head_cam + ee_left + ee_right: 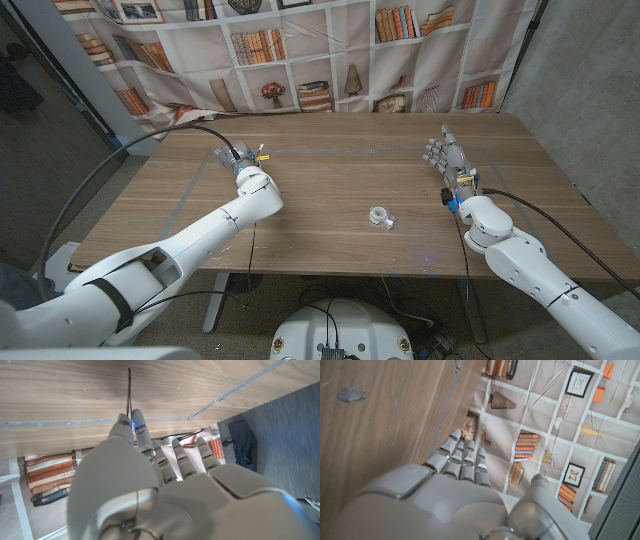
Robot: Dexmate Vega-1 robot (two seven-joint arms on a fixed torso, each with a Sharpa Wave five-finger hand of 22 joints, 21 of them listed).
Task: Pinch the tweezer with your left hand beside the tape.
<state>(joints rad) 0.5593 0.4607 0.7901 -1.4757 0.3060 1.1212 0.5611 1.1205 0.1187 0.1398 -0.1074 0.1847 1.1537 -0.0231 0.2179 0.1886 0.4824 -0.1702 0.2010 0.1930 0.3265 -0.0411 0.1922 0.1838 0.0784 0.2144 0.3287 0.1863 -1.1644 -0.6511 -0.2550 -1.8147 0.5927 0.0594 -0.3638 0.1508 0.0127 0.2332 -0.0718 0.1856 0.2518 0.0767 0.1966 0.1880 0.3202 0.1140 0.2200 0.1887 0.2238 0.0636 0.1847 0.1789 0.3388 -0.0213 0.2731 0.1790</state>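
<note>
My left hand (234, 159) is over the back left part of the table. In the left wrist view its thumb and a fingertip (138, 419) pinch a thin dark tweezer (129, 387) whose tip reaches towards the wood. In the head view a small wire with a yellow tag shows at the hand's wrist. The tape (380, 217), a small white roll, lies near the table's middle, well to the right of and nearer than that hand. My right hand (447, 156) stands at the right with fingers straight and nothing in it; its fingers (462, 457) point at the backdrop.
The wooden table (330, 170) carries a faint pale line (235, 391) marking a large rectangle. A bookshelf-print curtain (300, 50) hangs behind the far edge. A black cable (120, 170) loops from my left arm off the table's left side.
</note>
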